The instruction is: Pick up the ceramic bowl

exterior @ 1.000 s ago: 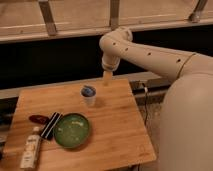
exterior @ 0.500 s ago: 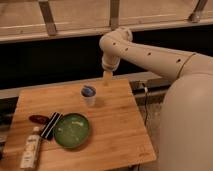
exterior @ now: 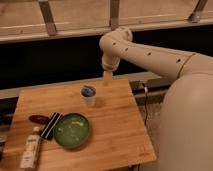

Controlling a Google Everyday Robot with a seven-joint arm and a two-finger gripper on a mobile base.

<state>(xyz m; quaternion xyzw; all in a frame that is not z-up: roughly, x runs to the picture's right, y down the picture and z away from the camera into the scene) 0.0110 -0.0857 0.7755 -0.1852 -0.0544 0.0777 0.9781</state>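
end effector (exterior: 107, 79) aloft, ceramic bowl (exterior: 72, 131) well apart

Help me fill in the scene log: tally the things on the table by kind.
Ceramic bowl: 1
White cup with blue top: 1
White bottle, lying down: 1
Black flat object: 1
Red object: 1
Total: 5
The gripper hangs above the table's far edge, behind the cup.
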